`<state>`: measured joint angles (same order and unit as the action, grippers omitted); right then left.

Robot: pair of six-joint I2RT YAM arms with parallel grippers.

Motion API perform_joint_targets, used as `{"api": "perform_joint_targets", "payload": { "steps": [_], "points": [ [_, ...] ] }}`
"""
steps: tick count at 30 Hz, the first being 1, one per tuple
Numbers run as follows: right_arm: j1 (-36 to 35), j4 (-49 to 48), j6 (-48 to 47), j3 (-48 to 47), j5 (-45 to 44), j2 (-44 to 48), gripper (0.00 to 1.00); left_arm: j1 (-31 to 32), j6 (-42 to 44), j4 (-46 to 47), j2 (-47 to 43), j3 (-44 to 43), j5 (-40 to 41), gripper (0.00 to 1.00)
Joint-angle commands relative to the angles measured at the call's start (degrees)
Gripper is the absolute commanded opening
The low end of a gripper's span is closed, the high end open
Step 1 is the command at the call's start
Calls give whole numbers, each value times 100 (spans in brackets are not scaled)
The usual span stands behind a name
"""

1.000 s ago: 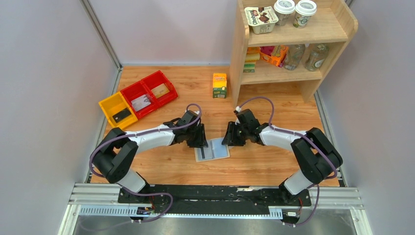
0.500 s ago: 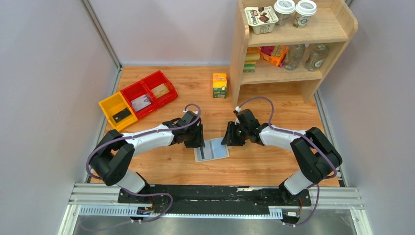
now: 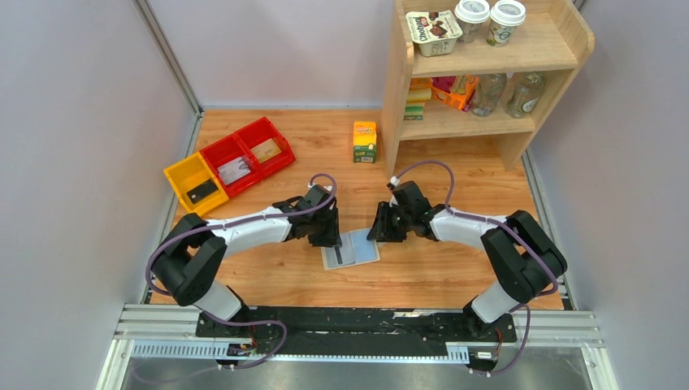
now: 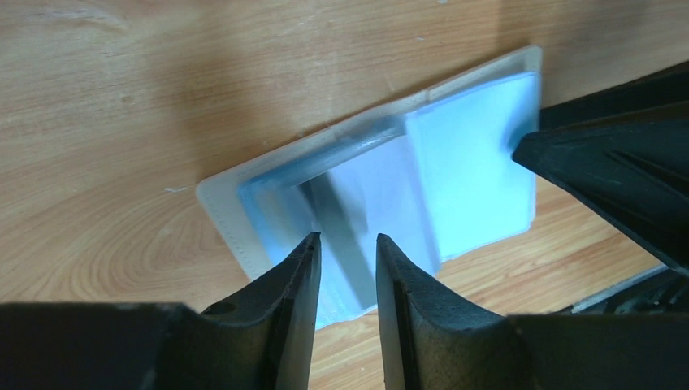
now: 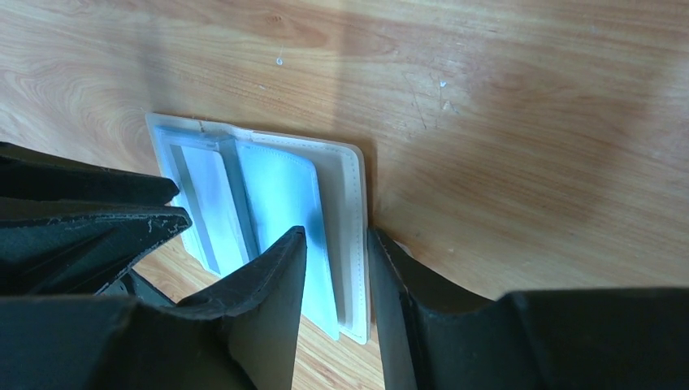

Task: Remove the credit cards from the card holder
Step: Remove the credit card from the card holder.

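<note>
The card holder (image 3: 351,248) lies spread open on the wooden table, light blue inside with a beige rim (image 5: 353,211). A whitish credit card with a dark stripe (image 4: 337,219) sits in its left half (image 5: 203,195). My left gripper (image 3: 329,236) hangs low over that half. Its jaws are open, and the stripe shows in the gap (image 4: 347,244). My right gripper (image 3: 382,230) is at the holder's right edge, open. Its jaws straddle the beige rim (image 5: 335,244), one finger over the blue page and one on the outer side.
A yellow bin (image 3: 195,183) and two red bins (image 3: 252,154) stand at the far left, each with a flat card-like item inside. A small carton (image 3: 365,141) stands beside a wooden shelf (image 3: 479,73) stocked with cups and bottles at the back right.
Both grippers have barely moved, and the holder lies in much the same place. Nothing has been taken hold of or let go.
</note>
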<state>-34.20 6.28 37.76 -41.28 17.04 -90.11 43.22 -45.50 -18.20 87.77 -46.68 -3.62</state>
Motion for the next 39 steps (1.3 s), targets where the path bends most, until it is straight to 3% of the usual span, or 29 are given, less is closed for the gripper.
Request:
{"api": "perform_joint_targets", "payload": {
  "steps": [1, 16, 18, 24, 30, 39],
  "points": [
    [-17, -215, 65, 32, 115, -156, 40, 116, 93, 141, -14, -307, -166, 38],
    [-17, 171, -119, -179, -104, 388, 44, 134, 155, 176, 356, -158, -236, 29],
    [-17, 259, -189, -231, -157, 511, 45, 134, 146, 123, 119, -149, -69, 30],
    [-34, 321, -269, -285, -131, 625, 45, 125, 138, -324, -435, -184, 344, 48],
    [-219, -13, -409, -258, 141, 872, 40, 125, -3, -246, -393, 62, 520, 49],
    [-395, -540, -225, -284, 783, 222, 40, 116, -3, -88, -111, 62, 284, 42]
  ]
}}
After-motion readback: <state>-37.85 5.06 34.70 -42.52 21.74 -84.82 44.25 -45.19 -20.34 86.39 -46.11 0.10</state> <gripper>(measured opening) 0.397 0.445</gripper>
